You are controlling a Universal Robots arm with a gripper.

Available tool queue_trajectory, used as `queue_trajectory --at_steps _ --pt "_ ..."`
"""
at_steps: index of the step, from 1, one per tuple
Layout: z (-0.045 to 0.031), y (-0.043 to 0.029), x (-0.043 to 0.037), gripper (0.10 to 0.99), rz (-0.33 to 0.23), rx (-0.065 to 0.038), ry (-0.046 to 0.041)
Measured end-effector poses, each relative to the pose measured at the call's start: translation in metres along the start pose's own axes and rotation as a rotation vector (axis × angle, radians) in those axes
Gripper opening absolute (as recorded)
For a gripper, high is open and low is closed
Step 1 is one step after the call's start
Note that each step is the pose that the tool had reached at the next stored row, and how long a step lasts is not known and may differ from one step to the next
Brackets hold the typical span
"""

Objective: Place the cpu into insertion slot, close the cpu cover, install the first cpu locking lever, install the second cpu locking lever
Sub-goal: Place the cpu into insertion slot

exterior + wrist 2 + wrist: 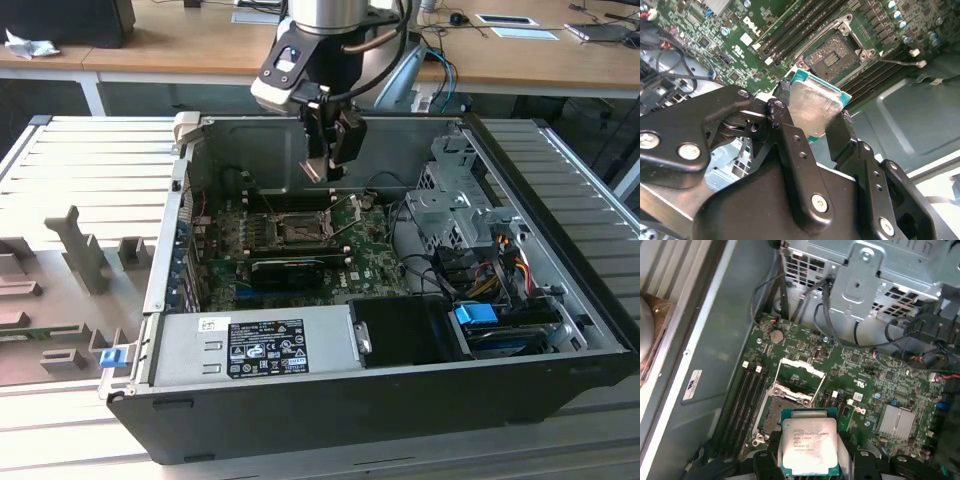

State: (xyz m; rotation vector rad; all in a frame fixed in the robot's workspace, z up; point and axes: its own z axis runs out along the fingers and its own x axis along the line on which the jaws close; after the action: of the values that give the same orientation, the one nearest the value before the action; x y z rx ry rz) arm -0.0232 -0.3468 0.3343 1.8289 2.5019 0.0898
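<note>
Over the motherboard (370, 265) inside the computer case (400, 400) — hand (326, 170) clamped on the cpu (808, 445) by opposite edges — held clear above the open insertion slot (781, 412).

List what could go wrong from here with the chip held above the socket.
1. The gripper pinches the cpu by two edges; a slip could drop it onto the insertion slot and harm the contacts.
2. The cpu looks angled to the motherboard in the second wrist view; set down skewed, it may not seat.
3. The open cpu cover stands beside the slot and might snag the gripper.
</note>
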Motion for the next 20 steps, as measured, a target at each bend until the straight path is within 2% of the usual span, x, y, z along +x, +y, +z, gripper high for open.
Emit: queue_trajectory --at_steps 4,11,13,18,20 --pt "0.0048 -0.0004 0.0000 0.529 0.087 0.000 -0.0061" --pt "0.0135 -0.0010 0.0000 0.529 0.190 0.000 -0.0136" --pt "0.0148 -0.0017 0.0002 0.529 0.210 0.000 -0.0150" --pt "0.0214 -0.0086 0.0022 0.529 0.228 0.000 -0.0163" --pt "0.0246 -0.0089 0.0022 0.529 0.262 0.000 -0.0188"
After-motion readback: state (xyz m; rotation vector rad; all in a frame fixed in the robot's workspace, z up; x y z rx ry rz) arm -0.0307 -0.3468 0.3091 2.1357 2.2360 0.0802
